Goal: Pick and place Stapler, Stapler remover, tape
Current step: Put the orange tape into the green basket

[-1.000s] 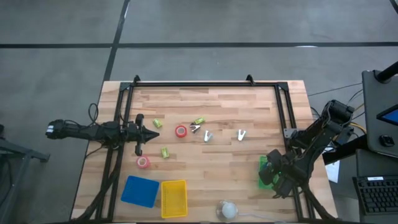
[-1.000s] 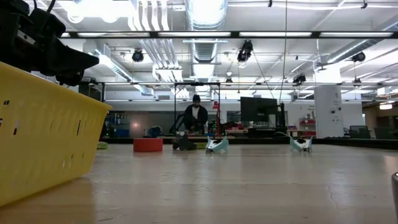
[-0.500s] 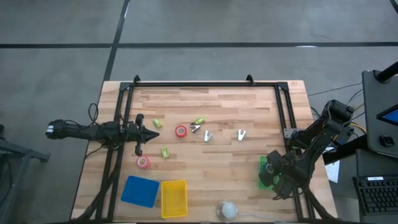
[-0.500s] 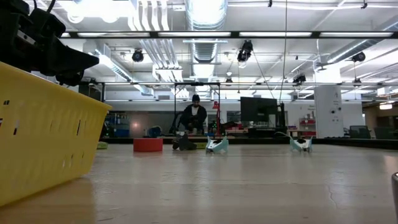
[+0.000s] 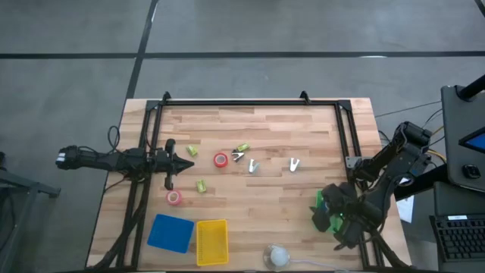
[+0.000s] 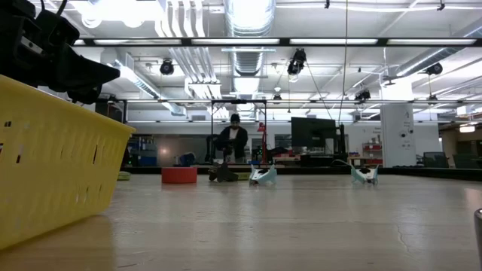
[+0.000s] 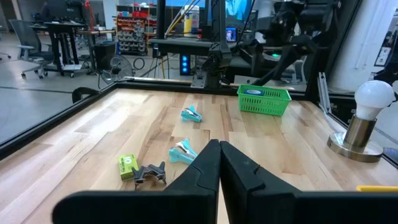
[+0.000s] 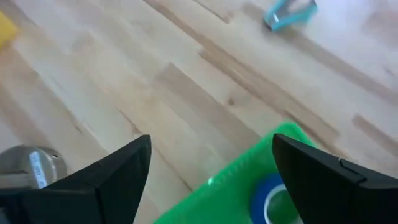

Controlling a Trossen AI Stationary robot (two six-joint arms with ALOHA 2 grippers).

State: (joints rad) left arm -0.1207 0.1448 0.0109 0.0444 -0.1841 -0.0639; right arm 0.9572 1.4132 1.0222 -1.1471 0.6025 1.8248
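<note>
Right gripper [image 5: 333,216] at lower right of the high view, above the green basket [image 8: 236,180], fingers spread, holding nothing; blue tape [image 8: 273,200] lies flat inside the basket; left gripper [image 5: 189,164] at mid-left, fingers closed, empty, pointing right.

The left arm reaches in level from the table's left edge, its gripper [image 5: 187,164] pointing right — the two fingers [image 7: 205,168] pressed flat together with no gap. The right arm folds in from the far right, elbow bent, wrist lowered toward the near right corner; its gripper [image 5: 331,210] hangs there with fingers [image 8: 118,171] spread wide, holding nothing.
</note>
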